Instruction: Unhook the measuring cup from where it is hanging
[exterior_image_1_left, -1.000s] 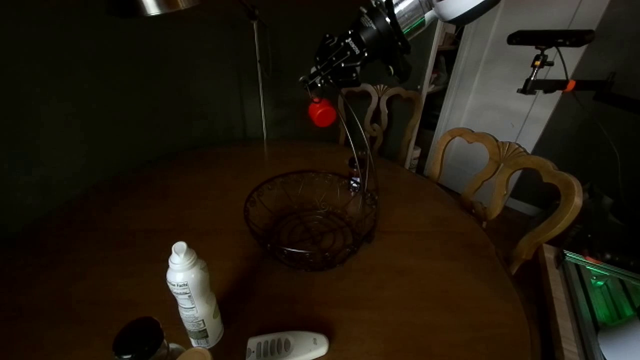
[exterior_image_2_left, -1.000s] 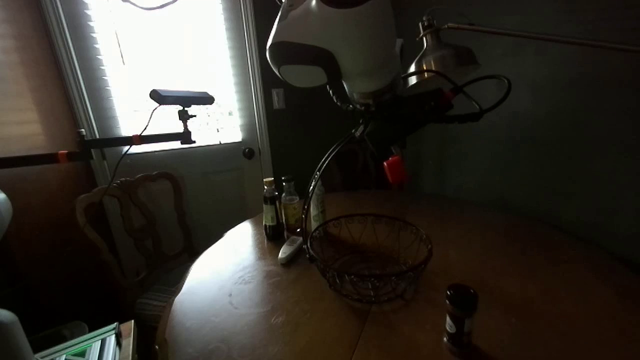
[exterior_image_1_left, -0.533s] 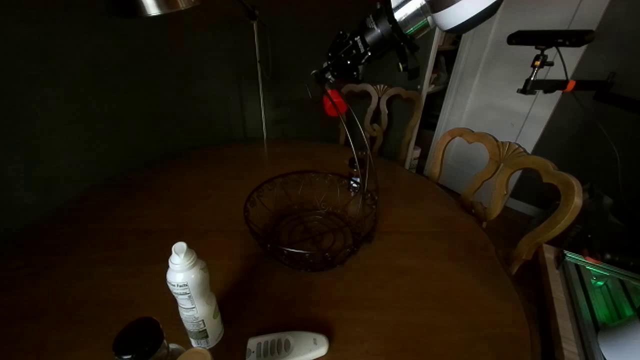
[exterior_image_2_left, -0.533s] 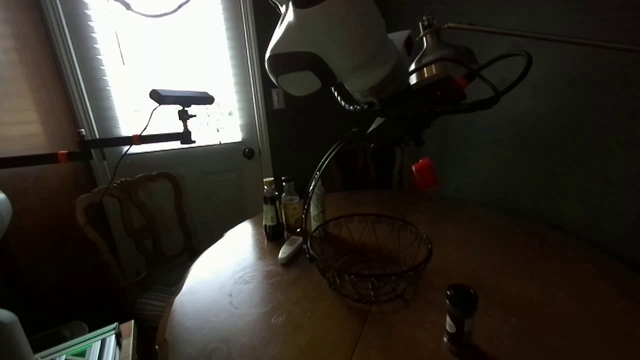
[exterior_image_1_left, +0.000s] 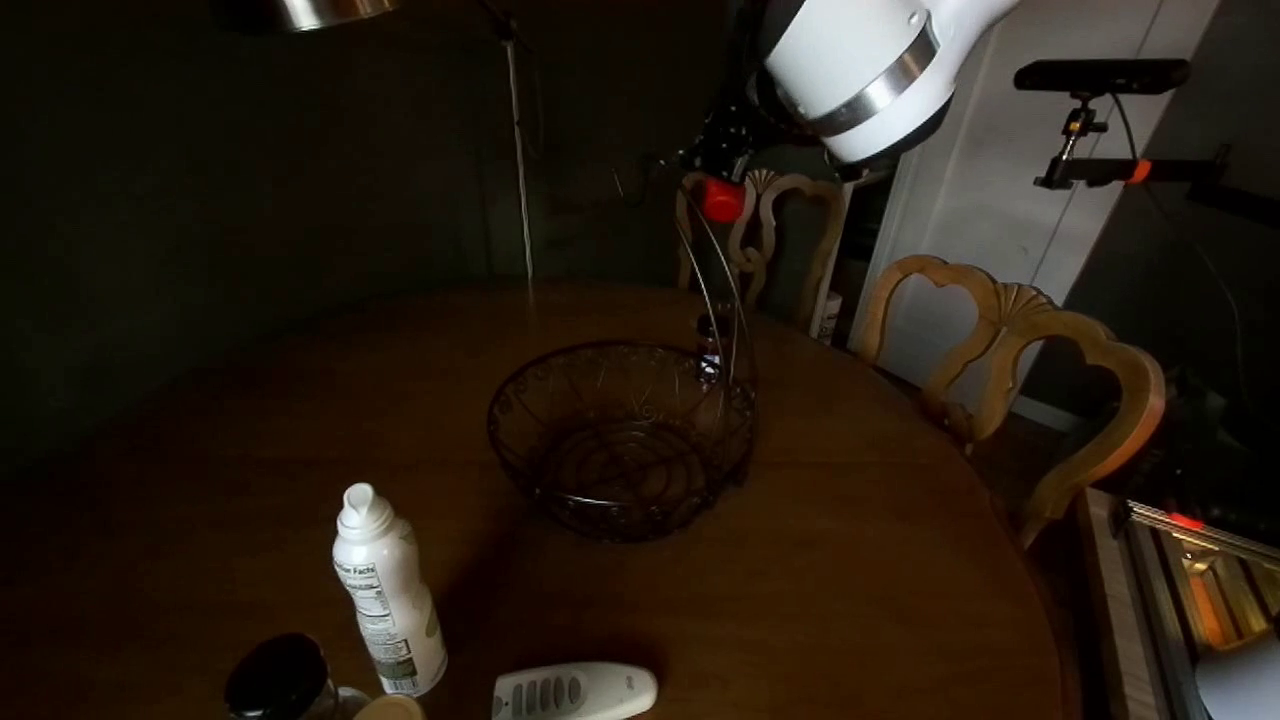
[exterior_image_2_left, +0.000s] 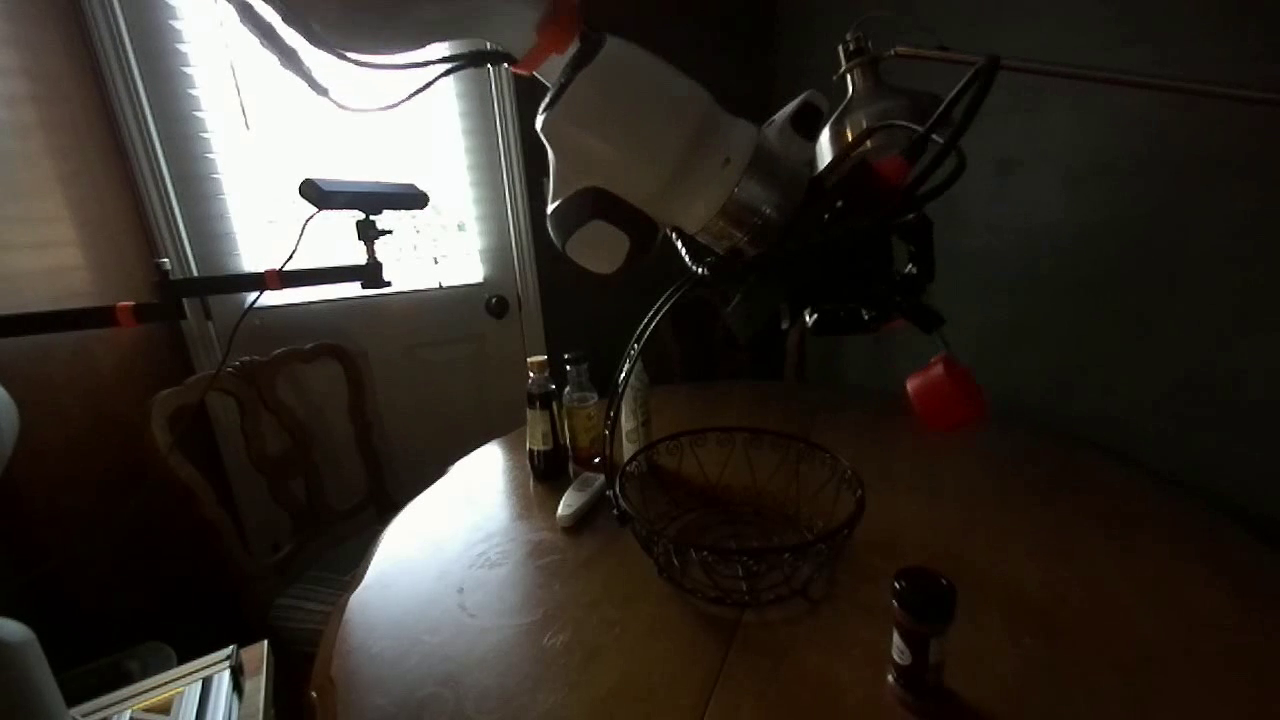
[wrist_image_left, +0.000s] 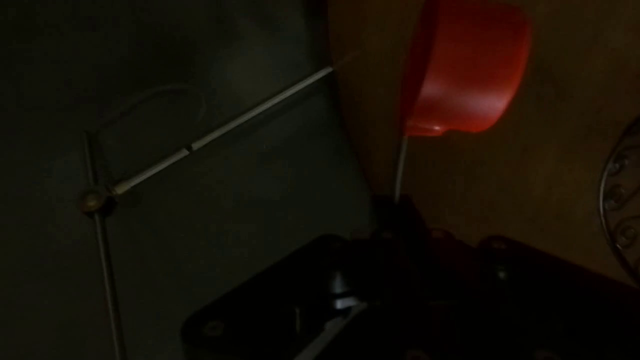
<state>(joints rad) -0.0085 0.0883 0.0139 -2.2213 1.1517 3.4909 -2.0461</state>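
Observation:
The red measuring cup (exterior_image_1_left: 722, 200) is in the air, clear of the hook (exterior_image_1_left: 632, 188) at the top of the arched stand (exterior_image_1_left: 722, 262). It also shows in an exterior view (exterior_image_2_left: 945, 393), well to the right of the stand (exterior_image_2_left: 640, 345), and in the wrist view (wrist_image_left: 470, 70). My gripper (wrist_image_left: 398, 205) is shut on the thin metal handle of the cup, with the cup beyond the fingertips. The gripper (exterior_image_2_left: 932, 322) is dark in an exterior view, with the cup below it. The fingers are very dark in the wrist view.
The stand rises from a wire basket (exterior_image_1_left: 620, 535) on the round wooden table (exterior_image_1_left: 850, 580). A white spray bottle (exterior_image_1_left: 390, 590), a remote (exterior_image_1_left: 575, 690) and a dark spice jar (exterior_image_2_left: 920, 635) stand or lie around it. A metal lamp (exterior_image_2_left: 870, 110) is near the arm.
My gripper has carried the cup away from the hook and the stand, rightward in both exterior views. The hook now shows bare. The arm has turned and the basket has stayed in place.

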